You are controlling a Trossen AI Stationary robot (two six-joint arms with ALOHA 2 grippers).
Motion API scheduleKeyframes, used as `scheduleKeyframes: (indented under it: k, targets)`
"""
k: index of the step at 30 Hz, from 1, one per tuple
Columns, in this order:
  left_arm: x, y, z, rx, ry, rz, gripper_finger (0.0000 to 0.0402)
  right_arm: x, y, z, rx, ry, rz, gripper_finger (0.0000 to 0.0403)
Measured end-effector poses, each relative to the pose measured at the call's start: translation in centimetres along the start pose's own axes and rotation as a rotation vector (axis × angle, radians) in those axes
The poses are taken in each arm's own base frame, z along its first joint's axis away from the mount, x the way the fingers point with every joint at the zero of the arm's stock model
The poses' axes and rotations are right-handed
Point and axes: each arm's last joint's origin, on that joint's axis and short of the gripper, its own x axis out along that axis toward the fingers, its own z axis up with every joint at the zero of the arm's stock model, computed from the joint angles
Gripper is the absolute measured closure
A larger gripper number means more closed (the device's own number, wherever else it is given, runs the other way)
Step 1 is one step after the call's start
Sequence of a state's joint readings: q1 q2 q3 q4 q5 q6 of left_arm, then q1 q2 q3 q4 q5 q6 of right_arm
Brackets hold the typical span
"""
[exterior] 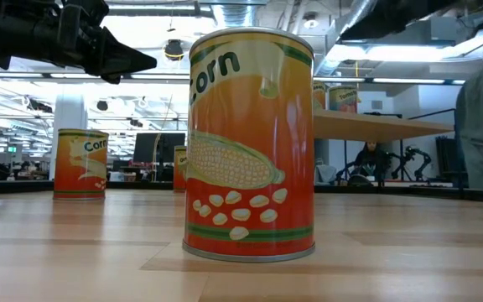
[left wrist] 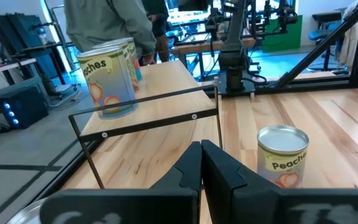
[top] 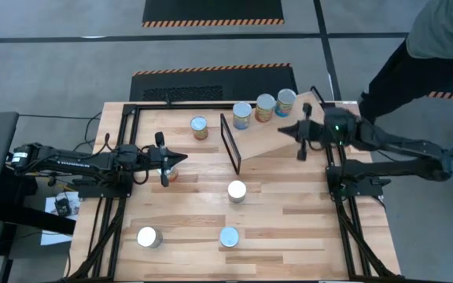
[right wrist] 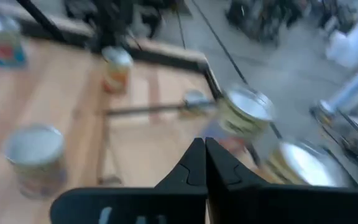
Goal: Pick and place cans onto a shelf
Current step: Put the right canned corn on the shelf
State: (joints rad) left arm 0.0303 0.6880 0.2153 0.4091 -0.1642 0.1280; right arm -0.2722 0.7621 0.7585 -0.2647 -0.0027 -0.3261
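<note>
Three paper-labelled silver-topped cans are lined along the tilted light-wood shelf; right gripper is poised above, fingers pressed together, empty. Left gripper: likewise closed.

Grey floor, black hazard-striped mats, person beside table; ceiling ducts overhead.

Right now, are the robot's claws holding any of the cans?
No, neither one. The left gripper has its jaws shut with nothing between them, and so has the right gripper. The shelf has three cans on it.
</note>
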Motion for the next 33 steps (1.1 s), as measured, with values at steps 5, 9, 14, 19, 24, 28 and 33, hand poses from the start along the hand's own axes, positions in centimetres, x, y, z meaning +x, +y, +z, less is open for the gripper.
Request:
scheduleKeyframes:
  k: [5,9,14,19,24,28,33]
  targets:
    - [0.0,0.0,0.0,0.007,0.0,0.0,0.0402,1.0,3.0,-1.5,0.1,-0.154,0.125,0.0378]
    - [0.0,0.0,0.0,0.007,0.0,0.0,0.0401,2.3,5.1,-1.0,0.096,-0.196,0.265,0.037]
    - [0.0,0.0,0.0,0.007,0.0,0.0,0.0401,4.2,9.0,-0.4,0.019,-0.142,0.364,0.039]
    - [0.0,0.0,0.0,0.011,0.0,0.0,0.0401,5.8,13.3,0.9,-0.084,-0.09,0.356,0.0396]
    - [0.0,0.0,0.0,0.015,0.001,0.0,0.0401,7.4,17.7,1.9,-0.128,-0.049,0.442,0.0398]
    - [0.0,0.0,0.0,0.015,0.001,0.0,0.0401,8.7,20.6,2.7,-0.167,-0.014,0.54,0.0399]
    - [0.0,0.0,0.0,0.061,0.005,0.0,0.0401,10.1,23.5,3.8,-0.217,0.064,0.651,0.0396]
